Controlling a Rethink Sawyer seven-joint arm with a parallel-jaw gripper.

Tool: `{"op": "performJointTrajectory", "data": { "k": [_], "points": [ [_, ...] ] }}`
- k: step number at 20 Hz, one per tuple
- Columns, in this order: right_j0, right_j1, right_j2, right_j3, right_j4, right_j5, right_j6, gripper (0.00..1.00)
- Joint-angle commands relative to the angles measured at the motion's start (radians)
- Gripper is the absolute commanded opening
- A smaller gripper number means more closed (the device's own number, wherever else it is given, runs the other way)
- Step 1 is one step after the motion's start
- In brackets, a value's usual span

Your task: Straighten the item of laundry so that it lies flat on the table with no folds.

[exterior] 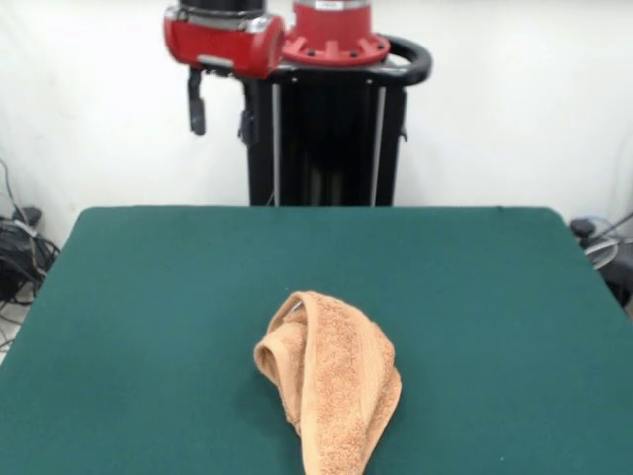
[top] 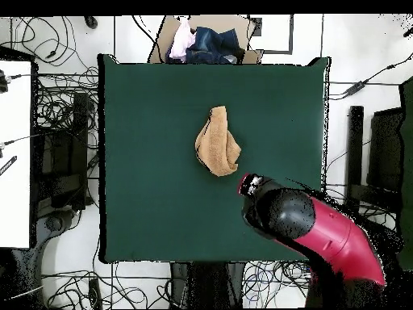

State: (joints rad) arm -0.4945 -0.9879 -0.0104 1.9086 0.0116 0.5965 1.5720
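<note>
Cardboard box (top: 211, 42) of heaped clothes beyond table (top: 145, 161); towel (top: 218, 143) crumpled; tool state untellable.

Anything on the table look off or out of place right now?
Only the towel: it lies bunched in a narrow, folded-over heap near the middle of the table, not spread flat. The arm hangs above the table's edge, clear of the towel. Nothing spilled or damaged.
</note>
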Motion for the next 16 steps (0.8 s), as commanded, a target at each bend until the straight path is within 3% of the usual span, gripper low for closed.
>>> {"op": "performJointTrajectory", "data": {
  "k": [1,6,12,16],
  "points": [
    [-0.02,0.092,0.072,-0.036,0.079,-0.02,0.163,1.0],
    [-0.017,0.096,0.103,-0.047,0.131,0.01,0.166,1.0],
    [-0.001,0.075,0.141,0.005,0.256,0.008,0.2,1.0],
    [0.001,0.09,0.159,-0.029,0.251,0.055,0.121,1.0]
  ]
}}
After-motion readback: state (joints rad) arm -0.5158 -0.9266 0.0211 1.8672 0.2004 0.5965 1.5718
